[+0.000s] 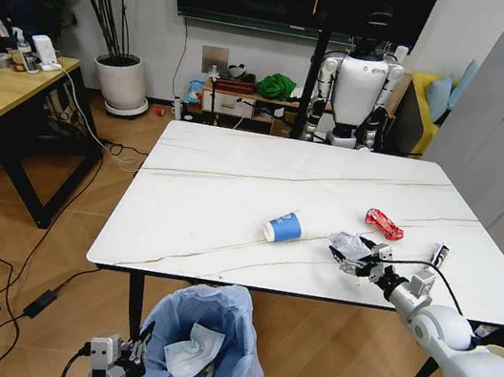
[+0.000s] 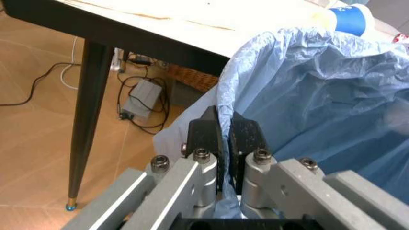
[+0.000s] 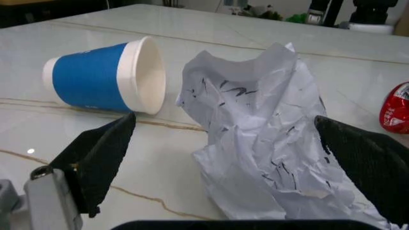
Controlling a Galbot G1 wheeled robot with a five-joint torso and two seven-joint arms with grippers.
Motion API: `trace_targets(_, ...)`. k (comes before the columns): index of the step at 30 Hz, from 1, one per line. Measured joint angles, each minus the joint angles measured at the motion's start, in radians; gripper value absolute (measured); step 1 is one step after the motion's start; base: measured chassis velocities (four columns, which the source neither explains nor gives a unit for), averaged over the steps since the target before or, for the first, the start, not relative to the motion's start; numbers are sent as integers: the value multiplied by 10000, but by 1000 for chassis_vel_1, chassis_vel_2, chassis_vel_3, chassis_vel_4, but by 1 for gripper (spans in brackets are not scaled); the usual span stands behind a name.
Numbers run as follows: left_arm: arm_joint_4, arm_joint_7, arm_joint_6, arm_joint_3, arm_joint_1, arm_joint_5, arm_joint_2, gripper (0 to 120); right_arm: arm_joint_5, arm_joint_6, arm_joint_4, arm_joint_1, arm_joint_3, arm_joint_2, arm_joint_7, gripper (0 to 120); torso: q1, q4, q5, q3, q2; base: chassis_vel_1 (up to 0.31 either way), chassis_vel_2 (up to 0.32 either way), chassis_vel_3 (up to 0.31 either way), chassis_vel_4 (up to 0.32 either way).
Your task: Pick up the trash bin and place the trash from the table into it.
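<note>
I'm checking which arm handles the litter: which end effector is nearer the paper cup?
Right. The right end effector is open around crumpled paper beside the paper cup on the table; the left end effector grips the trash bin rim below.

The bin (image 1: 204, 350), lined with a frilly light-blue bag, is held up off the floor at the near edge of the bench (image 1: 222, 193), its rim pinched by the closed left pincer (image 2: 225, 139); crumpled white paper lies inside. On the white veined bench, a crumpled wad of paper (image 3: 268, 139) sits between the spread fingers of the right pincer (image 1: 353, 256). A blue-and-white cup (image 3: 108, 76) lies on its side just beyond, mouth toward the wad. A red wrapper (image 1: 384, 224) lies near, on the wad's other side.
</note>
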Motion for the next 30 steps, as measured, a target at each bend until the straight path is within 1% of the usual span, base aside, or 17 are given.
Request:
trace_targets(10, -16, 2, -37, -10, 47, 10, -58, 0, -24, -16, -408, 415, -352, 51, -59, 100, 0, 0, -2, 0, 2, 0, 0, 0, 0)
trace_targets(12, -31, 4, -48, -27, 50, 11, -64, 0, -32, -27, -553, 594, -549, 52, -89, 98, 0, 0, -2, 0, 2, 0, 0, 0, 0)
trace_targets(15, -60, 5, -52, -42, 55, 8, -78, 0, -12, -75, -706, 803, -777, 58, -108, 86, 0, 1, -2, 0, 2, 0, 0, 0, 0)
trace_targets(16, -60, 5, -52, -42, 55, 8, -78, 0, -12, -75, -706, 803, -777, 58, -108, 86, 0, 1, -2, 0, 2, 0, 0, 0, 0)
trace_targets(18, -67, 6, -55, -54, 57, 6, -86, 0, -11, -107, -791, 859, -898, 52, -133, 77, 0, 1, -1, 0, 2, 0, 0, 0, 0)
trace_targets(20, -79, 7, -58, -69, 58, -1, -86, 0, -13, -128, -852, 870, -936, 45, -155, 70, 0, 0, -1, 0, 2, 0, 0, 0, 0)
trace_targets(21, -79, 7, -58, -69, 58, -1, -86, 0, -13, -128, -852, 870, -936, 45, -155, 70, 0, 0, -1, 0, 2, 0, 0, 0, 0)
trace_targets(22, -80, 8, -60, -80, 57, -9, -86, 0, -16, -136, -888, 869, -944, 42, -168, 63, 0, 0, -1, 0, 2, 0, 0, 0, 0)
trace_targets(24, -81, 8, -61, -88, 44, -20, -82, 0, -25, -136, -920, 837, -944, 37, -173, 55, 0, 0, -2, 0, 1, 0, 0, 0, 0)
trace_targets(25, -81, 8, -61, -88, 44, -20, -82, 0, -25, -136, -920, 837, -944, 37, -173, 55, 0, 0, -2, 0, 1, 0, 0, 0, 0)
trace_targets(26, -81, 8, -61, -90, 32, -28, -79, 0, -27, -136, -923, 810, -942, 34, -176, 48, 0, 0, -1, 0, 2, 0, 0, 0, 0)
trace_targets(28, -80, 8, -62, -89, 1, -41, -68, 0, -27, -137, -922, 777, -924, 23, -183, 38, -1, 0, -2, 0, 1, 0, 0, 0, 0)
trace_targets(29, -80, 8, -62, -89, 1, -41, -68, 0, -27, -137, -922, 777, -924, 23, -183, 38, -1, 0, -2, 0, 1, 0, 0, 0, 0)
trace_targets(30, -76, 8, -61, -88, -10, -46, -60, 0, -27, -137, -924, 763, -916, 21, -187, 34, 0, 0, -2, 0, 1, 0, 0, 0, 0)
